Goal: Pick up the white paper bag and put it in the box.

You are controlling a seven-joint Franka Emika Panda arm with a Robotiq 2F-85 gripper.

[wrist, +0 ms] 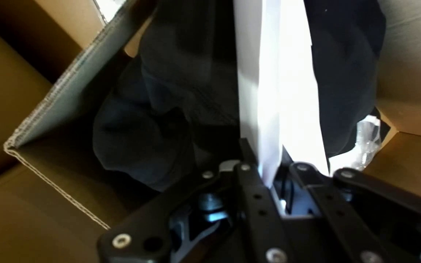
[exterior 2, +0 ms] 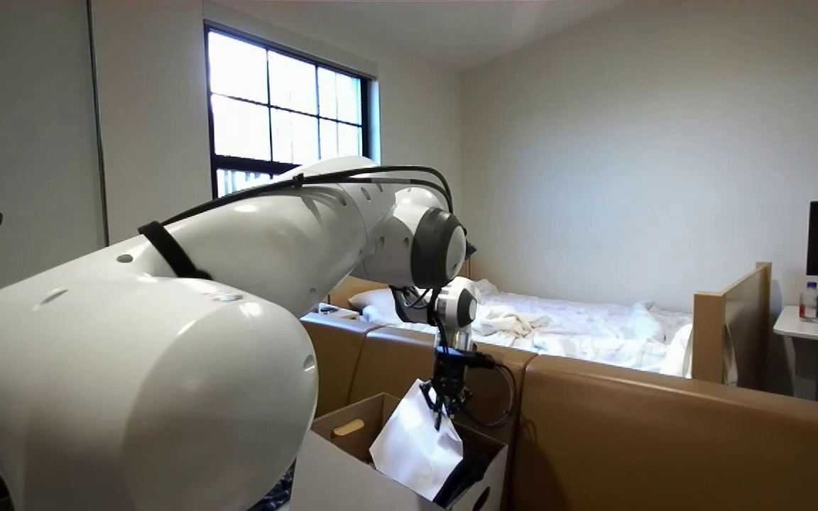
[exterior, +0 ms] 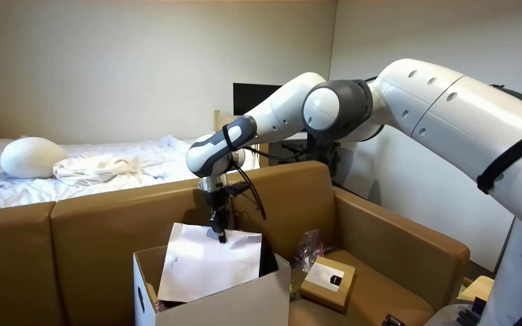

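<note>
Bag of flat white paper [exterior: 209, 269] is held partly inside white-walled cardboard box [exterior: 243, 308], pinched at 12 o'clock by black two-fingered gripper [exterior: 221, 237]; lowering, release seemingly pending.

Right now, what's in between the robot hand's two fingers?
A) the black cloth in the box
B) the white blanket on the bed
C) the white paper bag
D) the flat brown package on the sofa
C: the wrist view shows the edge of the white paper bag between the two fingers of the hand, and both exterior views show them at its upper edge, over the box.
</note>
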